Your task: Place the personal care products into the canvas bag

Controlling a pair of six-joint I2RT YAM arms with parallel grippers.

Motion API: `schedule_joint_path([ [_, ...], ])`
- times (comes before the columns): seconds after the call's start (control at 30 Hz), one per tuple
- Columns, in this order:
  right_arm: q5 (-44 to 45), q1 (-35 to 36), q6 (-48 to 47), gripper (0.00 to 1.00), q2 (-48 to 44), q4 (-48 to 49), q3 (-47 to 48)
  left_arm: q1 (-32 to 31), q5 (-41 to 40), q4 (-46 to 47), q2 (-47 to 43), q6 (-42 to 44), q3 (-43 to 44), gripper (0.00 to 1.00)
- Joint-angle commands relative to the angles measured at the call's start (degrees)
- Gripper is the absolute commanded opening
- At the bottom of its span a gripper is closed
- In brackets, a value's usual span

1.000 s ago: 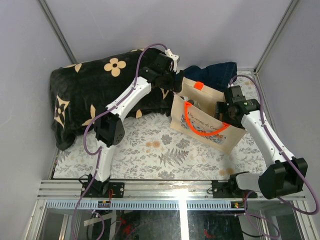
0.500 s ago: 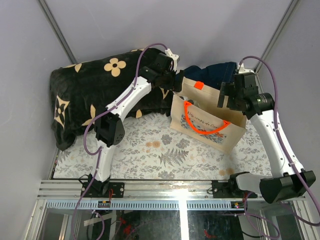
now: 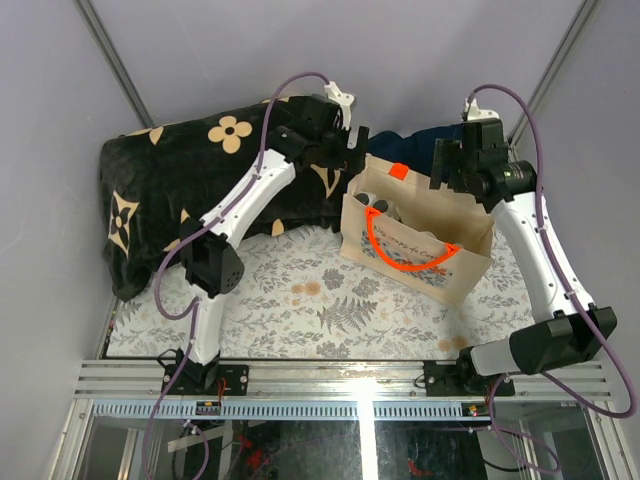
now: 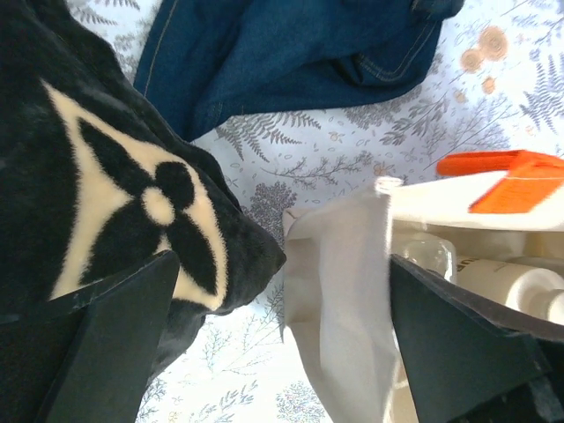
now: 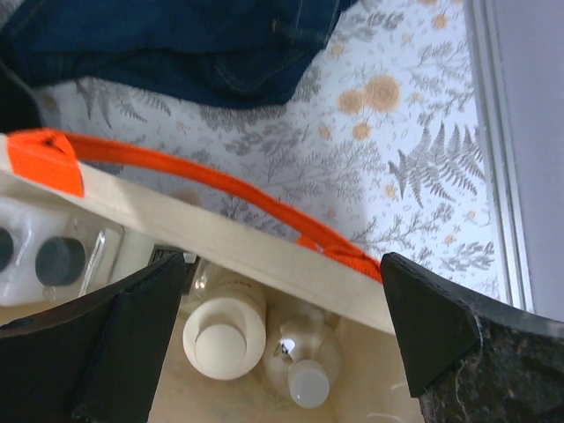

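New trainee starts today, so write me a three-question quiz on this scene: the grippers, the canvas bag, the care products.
1. True or false: the left gripper and the right gripper are both open and hold nothing.
2. Where are the personal care products? A. on a shelf B. inside the canvas bag C. in a gripper
3. Name the colour of the bag's loop handles.
Key: 1 true; 2 B; 3 orange.
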Motion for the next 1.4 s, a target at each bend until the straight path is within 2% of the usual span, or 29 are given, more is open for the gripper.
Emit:
schedule_joint_path([
  [0.0,2.92,-0.14,-2.67,0.99,1.67,3.01,7.88,0.44,0.47,1.87,-7.08,0.07,2.66,1.00],
  [0.17,8.98,-0.23,-5.68,0.99,4.55,4.48,12.85,0.52,-3.49,7.65,-13.91,-0.46,-1.16,1.00],
  [0.27,11.59,-0.72,-7.90,0.99,7.61,4.49,15.45,1.41,-8.11,6.49,-15.00,-1.17,1.53,1.00],
  [0.37,9.24,-2.59,-7.86,0.99,10.60,4.38,17.81,3.34,-10.38,1.70,-13.77,-1.33,6.25,1.00],
  [0.47,6.01,-4.79,-7.88,0.99,12.68,6.16,18.71,5.95,-11.16,0.33,-14.31,-1.20,5.29,1.00],
  [0.67,-3.98,-12.01,-7.49,0.99,15.12,10.49,17.87,12.54,-5.39,-0.60,-14.83,-2.83,2.76,1.00],
  [0.77,-6.82,-14.85,-7.35,0.99,16.66,10.98,17.25,12.78,-6.47,-0.61,-14.85,-1.70,2.04,1.00],
  [0.97,-7.15,-17.52,-8.41,0.99,17.16,10.66,16.73,12.79,-8.53,-0.87,-15.49,-2.11,0.49,1.00],
  [1.37,-7.91,-18.01,-9.01,0.99,20.34,9.99,19.40,12.79,-10.58,1.07,-17.96,-1.52,-3.97,1.00],
])
